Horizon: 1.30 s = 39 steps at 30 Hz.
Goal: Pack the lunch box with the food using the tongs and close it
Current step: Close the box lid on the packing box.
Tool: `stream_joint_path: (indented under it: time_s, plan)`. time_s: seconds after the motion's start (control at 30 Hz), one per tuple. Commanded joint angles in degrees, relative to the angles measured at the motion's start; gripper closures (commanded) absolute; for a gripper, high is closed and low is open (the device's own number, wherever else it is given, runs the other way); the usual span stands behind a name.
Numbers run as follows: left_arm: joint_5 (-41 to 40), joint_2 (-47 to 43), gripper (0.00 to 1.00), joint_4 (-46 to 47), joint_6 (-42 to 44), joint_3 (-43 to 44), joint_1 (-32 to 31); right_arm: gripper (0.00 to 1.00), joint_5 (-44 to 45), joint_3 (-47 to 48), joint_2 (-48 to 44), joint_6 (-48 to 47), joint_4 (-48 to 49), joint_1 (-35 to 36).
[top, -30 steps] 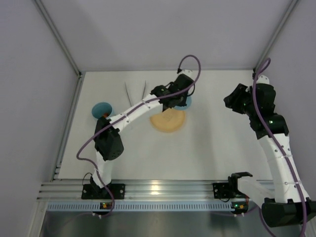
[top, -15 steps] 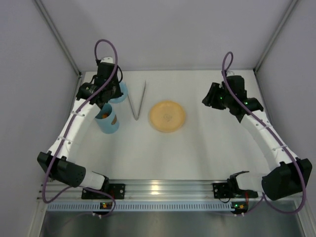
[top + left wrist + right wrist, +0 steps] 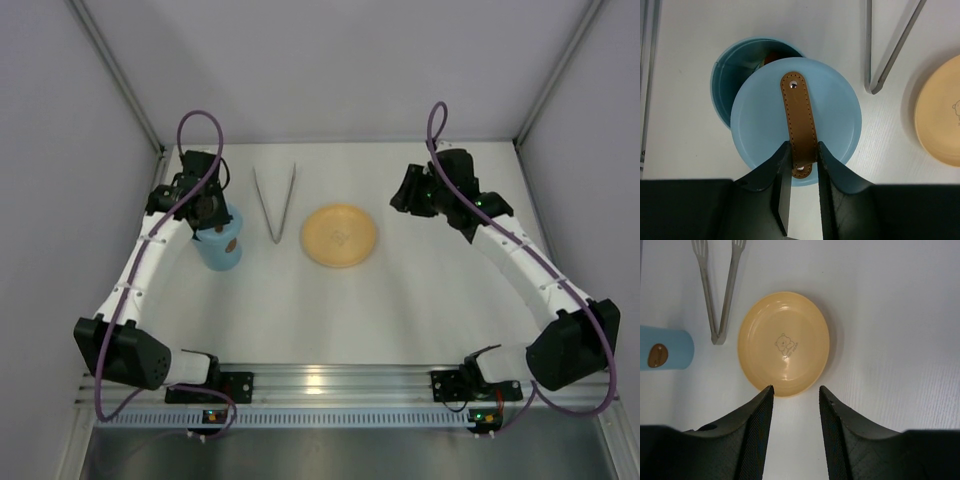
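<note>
In the left of the top view, the left end effector (image 3: pixel 802 150) is clamped on the lid (image 3: pixel 840 115) by its brown strap (image 3: pixel 799 105). The lid hangs lower-right of the lunch box (image 3: pixel 720 95) mouth, so seating it likely needs an up-left shift; food (image 3: pixel 771 56) shows inside; the tongs (image 3: pixel 869 50) lie mid-frame on the counter (image 3: pixel 400 300); further right the plate (image 3: pixel 805 320) is bare; the right end effector (image 3: pixel 795 389) hovers there, fingers apart.

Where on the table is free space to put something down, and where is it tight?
The widest bare patch of table lies between the orange plate and the near edge. Another lies right of the plate. Crowded: the row of lunch box, tongs and plate, set close together.
</note>
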Motion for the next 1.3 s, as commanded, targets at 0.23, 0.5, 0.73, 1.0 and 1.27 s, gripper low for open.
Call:
stream_joint_path:
  time_s: [0.23, 0.5, 0.73, 1.0, 1.27]
  plan:
    - [-1.7, -3.66, 0.98, 2.8, 0.88, -2.7, 2.63, 0.59, -0.37, 2.21, 1.3, 0.26, 4.12, 2.03]
    - [-1.61, -3.84, 0.98, 5.7, 1.76, -4.2, 5.18, 0.59, -0.54, 2.47, 2.09, 0.26, 4.3, 2.3]
    - [-1.35, -2.78, 0.98, 7.45, 2.2, -4.11, 6.15, 0.59, -0.28, 2.47, 2.18, 0.09, 4.39, 2.3]
    - [-0.47, -0.85, 0.98, 8.51, 2.37, -4.37, 6.76, 0.59, 0.25, 2.47, 2.09, -0.18, 4.04, 2.3]
    - [1.03, -0.06, 0.97, 9.56, 2.03, -6.13, 6.85, 0.59, 0.25, 2.03, 1.91, -0.27, 4.04, 2.3]
